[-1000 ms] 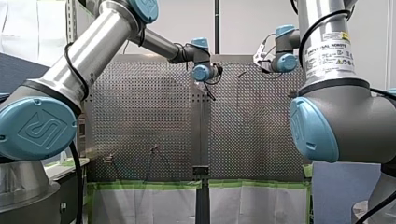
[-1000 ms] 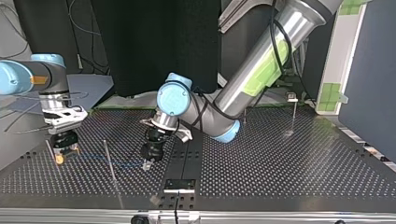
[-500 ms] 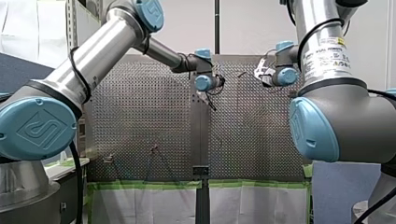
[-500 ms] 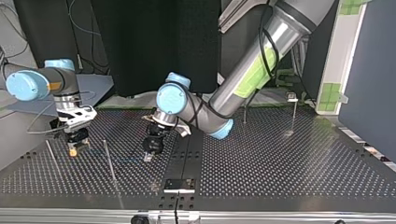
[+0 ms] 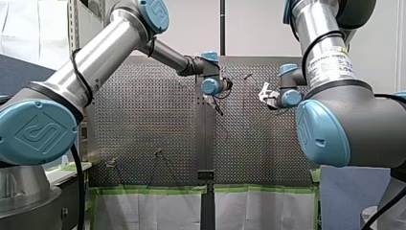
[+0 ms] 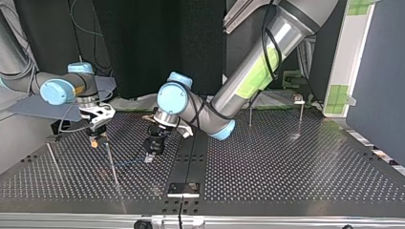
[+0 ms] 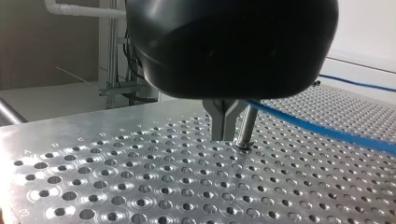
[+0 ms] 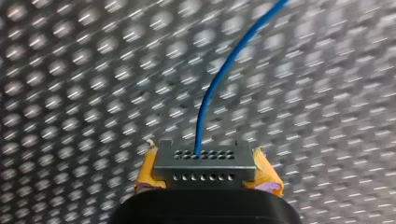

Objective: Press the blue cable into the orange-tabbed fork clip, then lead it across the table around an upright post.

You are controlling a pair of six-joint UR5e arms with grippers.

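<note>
Between my right gripper's point(image 8: 205, 171) yellow pads point(image 8: 147, 175), a grey metal piece is sitting clamped, blue cable running out from it. Left wrist view is showing my left gripper point(image 7: 225, 135), jaws together, cable passing just beside, post point(image 7: 246, 128) adjacent. Right-arm label point(image 5: 330, 57) is showing print too small to read.

The perforated metal table point(image 7: 116, 186) carries an upright post point(image 7: 246, 130) just beside the fingers point(image 7: 223, 122) of my left gripper point(image 7: 224, 136); the blue cable point(image 7: 327, 134) runs off past them, low over it.

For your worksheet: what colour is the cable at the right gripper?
Blue cable; right wrist view shows it best.
</note>
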